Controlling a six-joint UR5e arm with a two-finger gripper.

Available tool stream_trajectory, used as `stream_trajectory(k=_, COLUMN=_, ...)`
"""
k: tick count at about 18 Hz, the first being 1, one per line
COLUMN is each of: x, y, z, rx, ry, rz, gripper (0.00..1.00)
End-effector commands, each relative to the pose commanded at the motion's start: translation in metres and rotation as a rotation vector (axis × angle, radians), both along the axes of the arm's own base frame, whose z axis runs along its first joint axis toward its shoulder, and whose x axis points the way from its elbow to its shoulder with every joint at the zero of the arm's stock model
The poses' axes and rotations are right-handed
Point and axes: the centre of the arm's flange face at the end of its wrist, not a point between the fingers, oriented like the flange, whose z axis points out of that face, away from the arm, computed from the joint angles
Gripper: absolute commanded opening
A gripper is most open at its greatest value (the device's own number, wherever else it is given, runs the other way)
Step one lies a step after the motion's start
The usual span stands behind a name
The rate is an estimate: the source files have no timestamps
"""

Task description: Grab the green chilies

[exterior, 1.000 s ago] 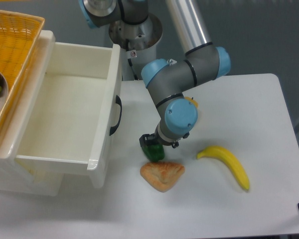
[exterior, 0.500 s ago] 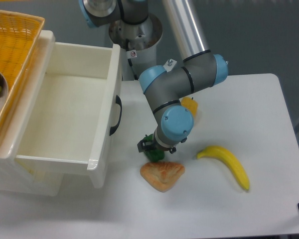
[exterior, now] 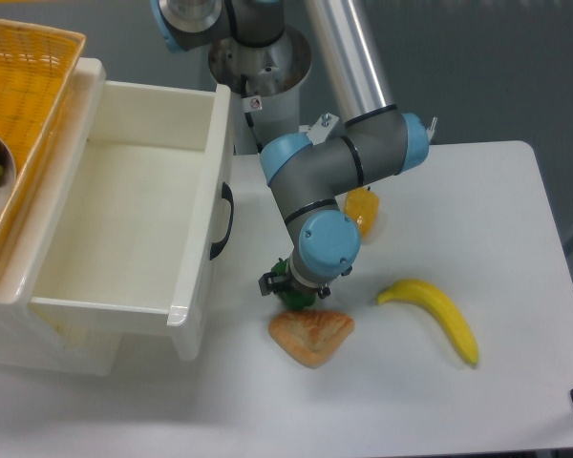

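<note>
Shifted slightly leftward, the pincer point(exterior: 288, 290) hovers over the green chilies point(exterior: 293, 296) just above the pastry point(exterior: 311, 335); no readable writing.

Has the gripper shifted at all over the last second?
Yes. The gripper has drifted left, toward the white drawer and away from the banana, uncovering more of the yellow-orange pepper. It stays above the pastry.

Single fixed view from high in front, angled steeply down onto the white table point(exterior: 477, 200); arm base point(exterior: 260, 67) at far edge, open drawer point(exterior: 124, 229) at left.
</note>
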Motion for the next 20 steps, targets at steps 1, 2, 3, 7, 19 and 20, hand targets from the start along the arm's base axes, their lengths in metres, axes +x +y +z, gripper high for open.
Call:
stream_trajectory(k=1, x=0.002, y=0.002, z=-0.002, rx=-0.003, ry=-0.003, rz=-0.005, gripper=0.91)
stream_trajectory(k=2, x=0.003, y=0.001, z=-0.003, rx=-0.004, ry=-0.005, rz=-0.005, gripper=0.85)
stream_trajectory(k=3, x=0.002, y=0.002, z=-0.002, rx=-0.003, ry=-0.003, rz=-0.003, gripper=0.8)
stream_trajectory(k=7, x=0.003, y=0.002, z=0.001, rx=0.001, ry=-0.001, rz=-0.004, gripper=0.63)
stream_trajectory(k=19, x=-0.022, y=0.005, z=0.076, rx=0.114, ry=0.094, rz=-0.114, gripper=0.45)
stream_trajectory(k=20, x=-0.021, y=0.005, z=0.084, rx=0.128, ry=0.102, rz=-0.152, gripper=0.45)
